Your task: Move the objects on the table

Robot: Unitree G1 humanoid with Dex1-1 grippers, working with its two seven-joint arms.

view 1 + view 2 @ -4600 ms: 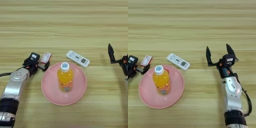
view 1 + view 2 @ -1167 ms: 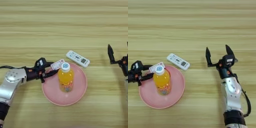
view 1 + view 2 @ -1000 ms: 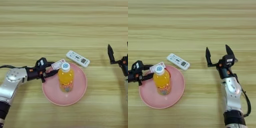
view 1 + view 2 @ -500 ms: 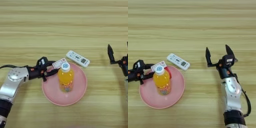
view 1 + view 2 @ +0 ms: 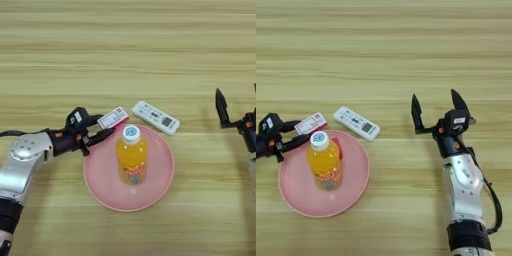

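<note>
My left gripper (image 5: 107,126) reaches in from the left and is shut on a small flat red-and-white packet (image 5: 112,118), held at the upper left rim of the pink plate (image 5: 157,187). An orange-drink bottle with a white cap (image 5: 131,159) stands in the middle of that plate, just right of the fingertips. The white remote control (image 5: 155,117) lies on the table just beyond the plate's far rim. My right gripper (image 5: 438,109) stands open and upright to the right, with nothing between its fingers.
The light wood-grain table (image 5: 128,50) fills the view. The far half and the strip between the plate and the right arm (image 5: 462,180) hold nothing else.
The left gripper picked the packet up from the table at the left and carried it right to the plate's rim. In the last half second it drew back slightly up and left. The right arm has not moved.
</note>
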